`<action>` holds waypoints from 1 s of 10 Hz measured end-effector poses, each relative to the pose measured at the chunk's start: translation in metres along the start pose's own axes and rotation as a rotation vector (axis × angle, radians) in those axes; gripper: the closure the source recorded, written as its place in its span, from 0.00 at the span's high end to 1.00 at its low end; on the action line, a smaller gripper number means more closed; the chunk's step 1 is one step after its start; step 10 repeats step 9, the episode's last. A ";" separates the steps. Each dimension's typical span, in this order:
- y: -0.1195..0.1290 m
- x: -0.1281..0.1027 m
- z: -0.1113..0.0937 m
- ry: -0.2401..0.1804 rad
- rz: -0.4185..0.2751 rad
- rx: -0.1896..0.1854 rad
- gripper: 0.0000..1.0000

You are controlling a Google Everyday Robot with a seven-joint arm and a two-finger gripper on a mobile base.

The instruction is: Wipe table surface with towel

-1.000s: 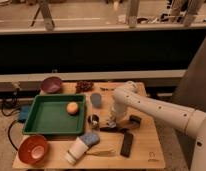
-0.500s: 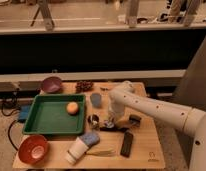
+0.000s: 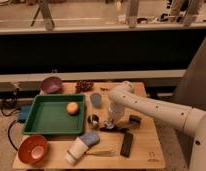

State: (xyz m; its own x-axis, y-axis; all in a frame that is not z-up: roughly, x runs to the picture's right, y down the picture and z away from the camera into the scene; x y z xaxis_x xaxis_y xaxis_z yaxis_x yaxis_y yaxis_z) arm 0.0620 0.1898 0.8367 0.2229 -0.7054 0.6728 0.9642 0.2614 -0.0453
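Note:
The table (image 3: 146, 150) is small, with a light wooden top. A blue-grey crumpled cloth (image 3: 89, 138), seemingly the towel, lies near the table's front middle, against a white cup (image 3: 75, 150) lying on its side. My gripper (image 3: 110, 125) hangs from the white arm (image 3: 146, 106) that reaches in from the right. It is low over the table's middle, just right of a small metal cup (image 3: 93, 120) and up and to the right of the cloth. It holds nothing that I can see.
A green tray (image 3: 46, 122) holding an orange (image 3: 72, 108) fills the left. Around it stand a red bowl (image 3: 33, 148), a purple bowl (image 3: 51, 85), a grey cup (image 3: 96, 100), a dark cluster (image 3: 84, 86), a black remote (image 3: 127, 143), a black block (image 3: 134, 120) and a utensil (image 3: 101, 153).
The arm has shifted slightly over the middle of the table and the gripper stays low by the metal cup. The objects have not moved.

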 end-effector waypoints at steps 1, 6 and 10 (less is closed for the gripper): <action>-0.001 0.000 -0.001 0.000 -0.001 -0.002 0.00; 0.000 -0.002 -0.003 -0.002 -0.003 -0.007 0.00; -0.001 -0.003 -0.004 -0.003 -0.003 -0.012 0.00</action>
